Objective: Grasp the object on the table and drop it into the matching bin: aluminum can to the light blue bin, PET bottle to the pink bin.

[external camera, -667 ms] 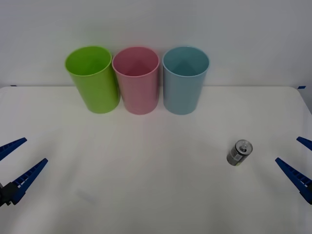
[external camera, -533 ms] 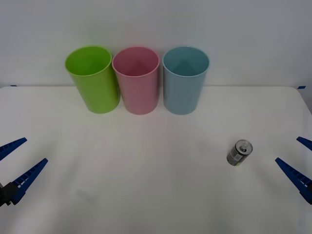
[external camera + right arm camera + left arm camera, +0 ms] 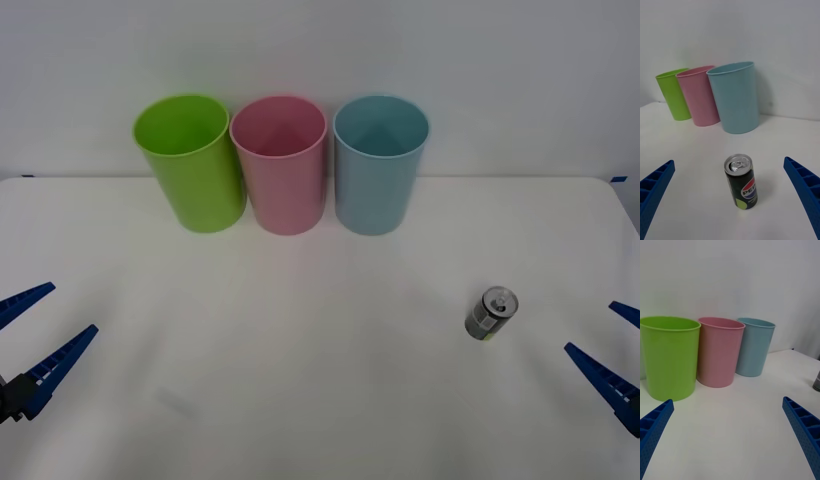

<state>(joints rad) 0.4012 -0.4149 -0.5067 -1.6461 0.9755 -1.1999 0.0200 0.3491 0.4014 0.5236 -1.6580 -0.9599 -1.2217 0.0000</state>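
Note:
The aluminum can (image 3: 491,314) stands upright on the white table (image 3: 300,360) at the right, dark with a yellow-green patch and a silver top. My right gripper (image 3: 590,326) is open just right of it, apart from it. In the right wrist view the can (image 3: 741,185) stands ahead of the two spread blue fingers (image 3: 655,185), roughly centred between them. At the back stand the light blue bin (image 3: 378,180) and the pink bin (image 3: 283,180). My left gripper (image 3: 73,307) waits open at the table's left side, holding nothing.
A lime green bin (image 3: 193,175) stands left of the pink one, so the bins form a tight row along the table's far edge by the white wall. Bare tabletop lies between the can and the bins.
My right gripper has shifted slightly toward the table's near edge. The can, the bins and the left gripper have not moved.

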